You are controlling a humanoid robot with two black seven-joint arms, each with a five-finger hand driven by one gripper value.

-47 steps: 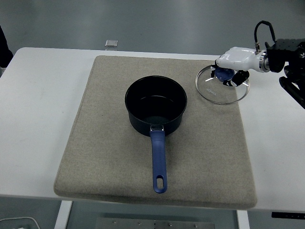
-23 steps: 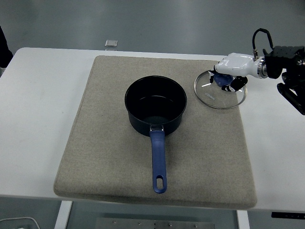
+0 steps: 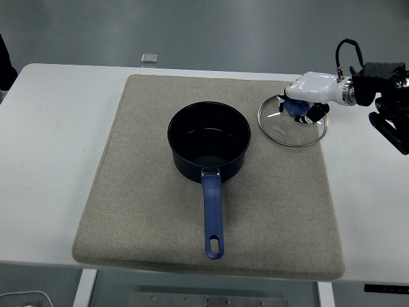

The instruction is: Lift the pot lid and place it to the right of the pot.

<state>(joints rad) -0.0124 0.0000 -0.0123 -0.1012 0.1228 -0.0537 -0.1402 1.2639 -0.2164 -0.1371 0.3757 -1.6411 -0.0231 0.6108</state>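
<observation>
A white rectangular bench (image 3: 51, 160) stood on a smooth grey-green floor (image 3: 211, 29), evenly lit; a small grey square object (image 3: 149, 58) lay past its far edge.

A dark open saucepan (image 3: 209, 142) is set at the centre of a grey felt mat (image 3: 147, 211) on the white table (image 3: 51, 147), handle toward the bottom. A round glass lid (image 3: 291, 124) is placed upper right, under the right hand (image 3: 311, 96).

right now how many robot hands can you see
1: the right robot hand reaches in from the right edge, over the glass lid's blue knob. The left one is out of view.
</observation>
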